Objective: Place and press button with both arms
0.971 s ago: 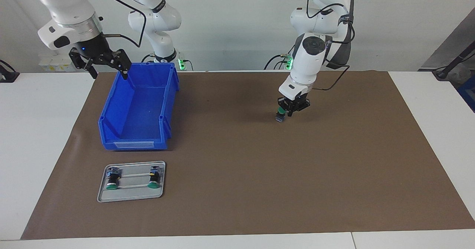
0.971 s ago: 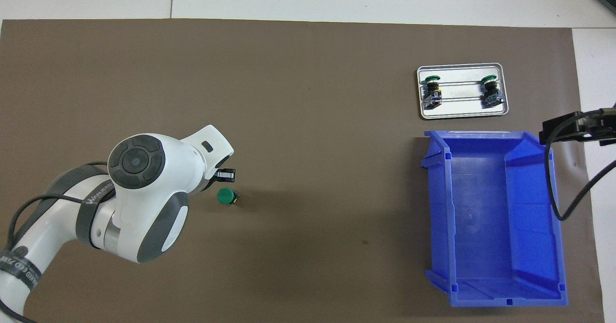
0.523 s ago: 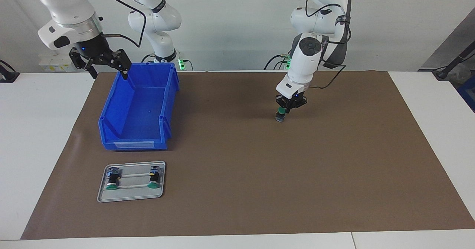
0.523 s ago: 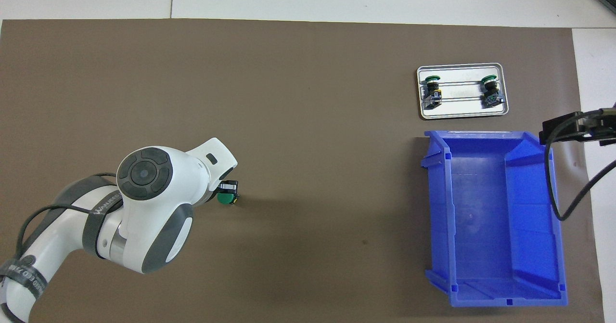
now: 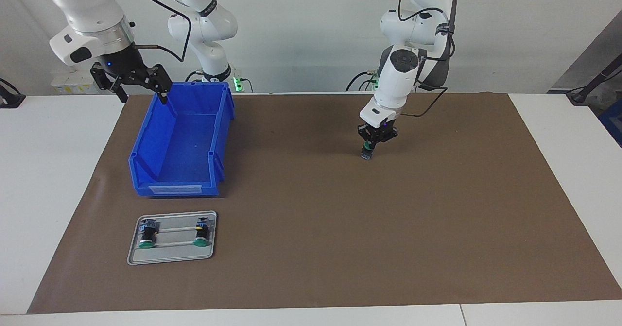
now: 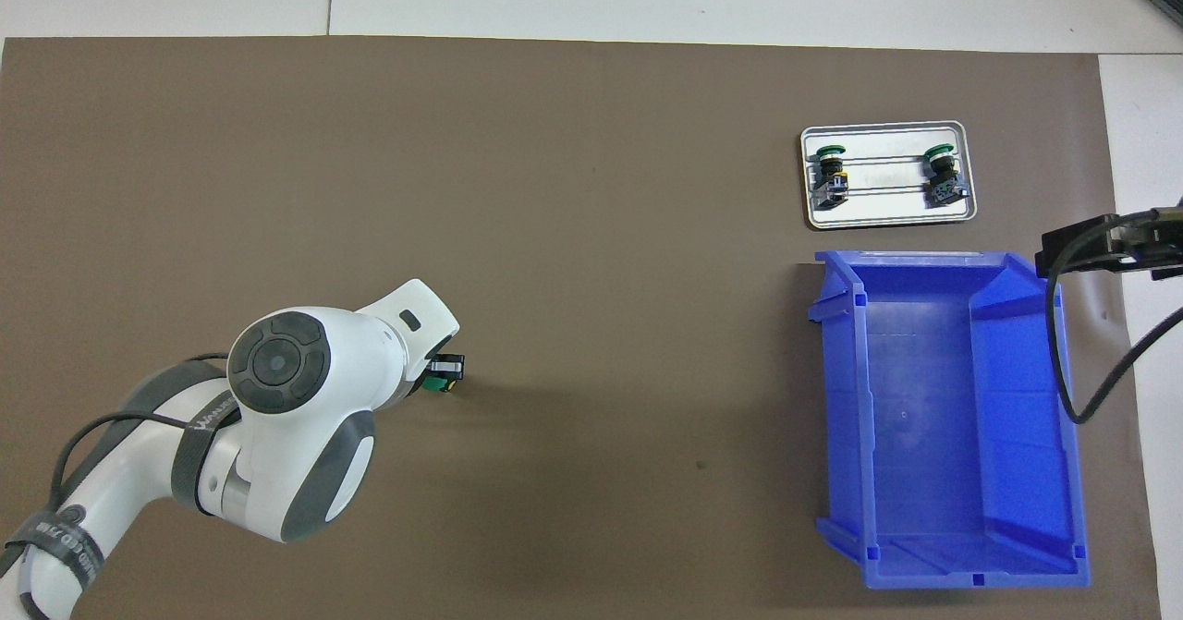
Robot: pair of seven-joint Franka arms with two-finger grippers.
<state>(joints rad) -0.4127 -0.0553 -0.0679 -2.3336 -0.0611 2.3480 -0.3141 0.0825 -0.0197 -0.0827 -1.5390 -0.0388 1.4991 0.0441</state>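
A green-capped button (image 5: 367, 153) stands upright on the brown mat (image 5: 340, 229), toward the left arm's end of the table. My left gripper (image 5: 371, 143) is shut, points down and rests its tips on the button's cap. In the overhead view the left gripper (image 6: 447, 367) covers most of the cap, and only a sliver of the button (image 6: 431, 382) shows. My right gripper (image 5: 142, 96) is open and empty. It waits in the air over the blue bin's rim at the right arm's end of the table.
A blue bin (image 5: 175, 189) stands empty at the right arm's end. A grey metal tray (image 5: 170, 257) lies farther from the robots than the bin, with two more green buttons (image 5: 146, 233) (image 5: 200, 232) lying on it. White tabletop borders the mat.
My left gripper has swung from beside the button to over it and come down onto its cap. The right arm has not moved.
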